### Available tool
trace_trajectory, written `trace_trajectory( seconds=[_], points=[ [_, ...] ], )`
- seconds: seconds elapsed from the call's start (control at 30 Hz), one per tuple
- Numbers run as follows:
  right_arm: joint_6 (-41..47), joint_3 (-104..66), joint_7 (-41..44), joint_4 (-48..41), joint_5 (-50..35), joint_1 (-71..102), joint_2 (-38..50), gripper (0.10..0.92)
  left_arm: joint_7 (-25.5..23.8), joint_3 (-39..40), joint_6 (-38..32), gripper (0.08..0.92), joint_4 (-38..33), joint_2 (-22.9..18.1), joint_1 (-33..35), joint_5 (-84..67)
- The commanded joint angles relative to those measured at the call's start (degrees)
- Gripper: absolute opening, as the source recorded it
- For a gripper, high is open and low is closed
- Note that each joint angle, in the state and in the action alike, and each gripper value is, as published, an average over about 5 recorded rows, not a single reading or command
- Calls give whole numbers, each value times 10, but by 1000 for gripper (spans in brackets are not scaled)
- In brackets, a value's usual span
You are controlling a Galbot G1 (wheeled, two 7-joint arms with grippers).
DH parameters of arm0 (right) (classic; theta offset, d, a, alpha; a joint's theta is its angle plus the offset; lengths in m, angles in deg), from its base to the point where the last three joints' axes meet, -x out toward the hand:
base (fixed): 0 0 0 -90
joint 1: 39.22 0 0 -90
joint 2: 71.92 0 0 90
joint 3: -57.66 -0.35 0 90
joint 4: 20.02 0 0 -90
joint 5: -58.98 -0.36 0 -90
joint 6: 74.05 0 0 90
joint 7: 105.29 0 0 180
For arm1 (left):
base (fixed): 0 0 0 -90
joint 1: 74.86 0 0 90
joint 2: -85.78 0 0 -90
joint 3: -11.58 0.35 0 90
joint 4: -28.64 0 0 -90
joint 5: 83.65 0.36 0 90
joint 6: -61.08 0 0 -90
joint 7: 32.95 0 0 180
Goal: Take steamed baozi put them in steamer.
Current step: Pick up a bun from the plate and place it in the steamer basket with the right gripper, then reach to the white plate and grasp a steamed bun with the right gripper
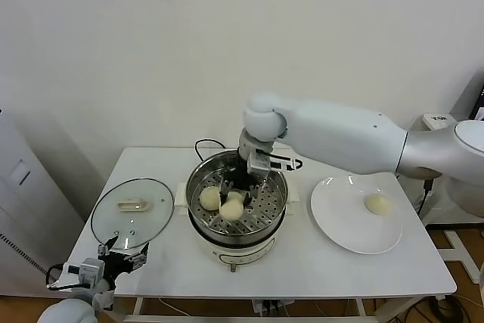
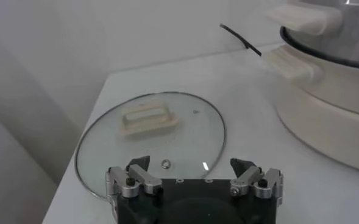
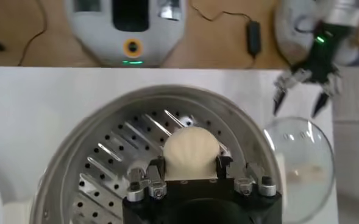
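Inside the steamer (image 1: 198, 187), the right gripper (image 3: 191, 173) has its jaws clamped on a bun (image 3: 190, 151); the left gripper (image 2: 194, 176), jaws apart, waits by the lid (image 2: 167, 137).

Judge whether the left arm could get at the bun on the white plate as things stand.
Probably not easily. The left gripper hangs open by the glass lid, while the bun on the plate lies beyond the steamer and the right arm.

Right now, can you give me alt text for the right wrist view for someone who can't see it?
The right claw is shut on a cream-white baozi, holding it over the perforated tray of the steel steamer. Farther off, the open left claw hangs by the glass lid on the white table.
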Motion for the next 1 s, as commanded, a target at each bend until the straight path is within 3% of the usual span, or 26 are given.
trace_trajectory(
  seconds=[0.03,0.43,0.8,1.0],
  points=[
    [-34,1,2,30,64,30,2,518,0,-1,-1,823,0,1,1,0],
    [-43,-17,-2,26,105,63,3,535,0,-2,-1,823,2,2,0,-1],
    [-13,-53,-7,4,80,36,12,804,0,-4,-2,823,2,2,2,-1],
    [50,-108,13,-98,40,-5,50,822,0,-5,-1,823,-3,3,2,-1]
  ],
)
